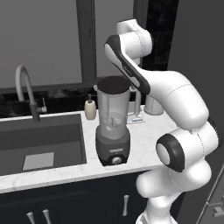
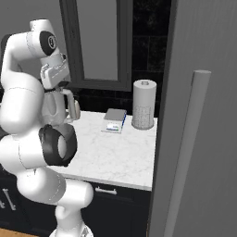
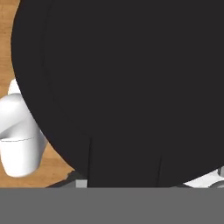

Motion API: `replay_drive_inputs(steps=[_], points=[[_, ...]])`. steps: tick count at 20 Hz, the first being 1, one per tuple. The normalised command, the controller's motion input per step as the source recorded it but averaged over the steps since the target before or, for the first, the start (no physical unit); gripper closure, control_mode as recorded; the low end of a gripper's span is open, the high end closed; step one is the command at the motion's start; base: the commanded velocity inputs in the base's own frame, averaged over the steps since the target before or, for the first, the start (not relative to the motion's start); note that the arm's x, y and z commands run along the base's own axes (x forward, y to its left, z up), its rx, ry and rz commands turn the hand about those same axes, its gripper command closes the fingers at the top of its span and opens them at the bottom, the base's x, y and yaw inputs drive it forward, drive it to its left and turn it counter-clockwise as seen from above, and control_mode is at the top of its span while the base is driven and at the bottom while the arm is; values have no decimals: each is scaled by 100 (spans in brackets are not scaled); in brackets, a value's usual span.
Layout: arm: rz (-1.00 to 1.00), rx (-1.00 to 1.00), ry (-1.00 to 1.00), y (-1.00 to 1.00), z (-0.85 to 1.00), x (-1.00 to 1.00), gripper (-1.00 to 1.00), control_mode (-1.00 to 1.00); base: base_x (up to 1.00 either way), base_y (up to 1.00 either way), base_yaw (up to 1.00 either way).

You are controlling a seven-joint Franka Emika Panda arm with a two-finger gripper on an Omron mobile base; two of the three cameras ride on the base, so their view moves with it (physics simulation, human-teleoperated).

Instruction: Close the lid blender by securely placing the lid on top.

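Left base view: blender stands on the white desk right of the sink; black lid sits level with the jar's rim, the arm's wrist right beside it; beige soap bottle behind.
Right base view: jar partly hidden by the arm; paper towel roll and a small scale on the desk.
Hand view: lid's dark disc looms very close.
Tool: nearly closed; hidden by the wrist, so cannot tell whether it pinches the lid.

White robot arm bent over the blender.
Its jaws, nearly shut, grip the lid at the jar's rim.
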Motion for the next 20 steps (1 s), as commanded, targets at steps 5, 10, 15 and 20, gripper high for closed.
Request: replay_drive_inputs(steps=[5,10,15,20], points=[[0,0,0,0,0,0,-100,-100,0,0,0],[0,0,-2,0,0,0,-100,-100,0,0,0],[0,0,-7,0,3,0,-100,-100,0,0,0],[0,1,-13,0,13,0,-100,-100,0,0,0]])
